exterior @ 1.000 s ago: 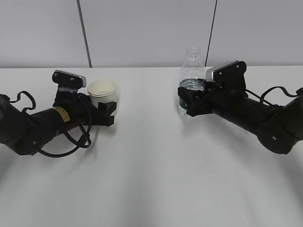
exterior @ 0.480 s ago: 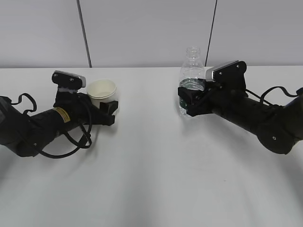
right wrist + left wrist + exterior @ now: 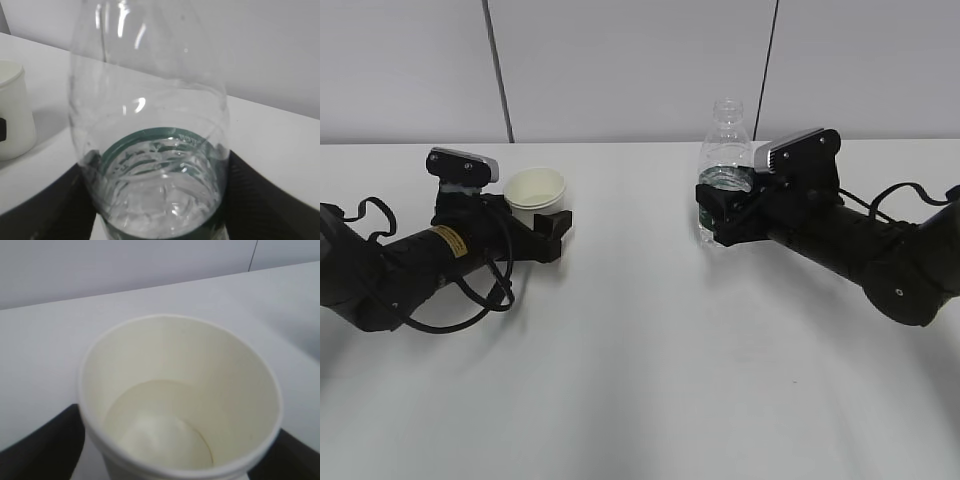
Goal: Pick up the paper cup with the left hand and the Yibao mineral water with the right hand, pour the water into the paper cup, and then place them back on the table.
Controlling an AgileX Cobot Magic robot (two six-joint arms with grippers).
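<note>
The paper cup (image 3: 535,190) stands on the table (image 3: 640,380) at the left, and a little water shows in its bottom in the left wrist view (image 3: 180,400). My left gripper (image 3: 542,212) is open around it, with a black finger on each side of the cup and a thin gap at the wall. The Yibao mineral water (image 3: 725,150), capless and with a low water level, stands upright at the right. My right gripper (image 3: 720,215) is shut on its green-labelled lower body (image 3: 150,125), with the fingers pressed against both sides.
A grey wall with two dark vertical seams runs behind the table's far edge. The cup (image 3: 15,120) shows at the left edge of the right wrist view. White tabletop lies between and in front of the two arms.
The left gripper's fingers have spread apart from the cup, which now stands slightly lower on the table. The right arm and the bottle have not moved.
</note>
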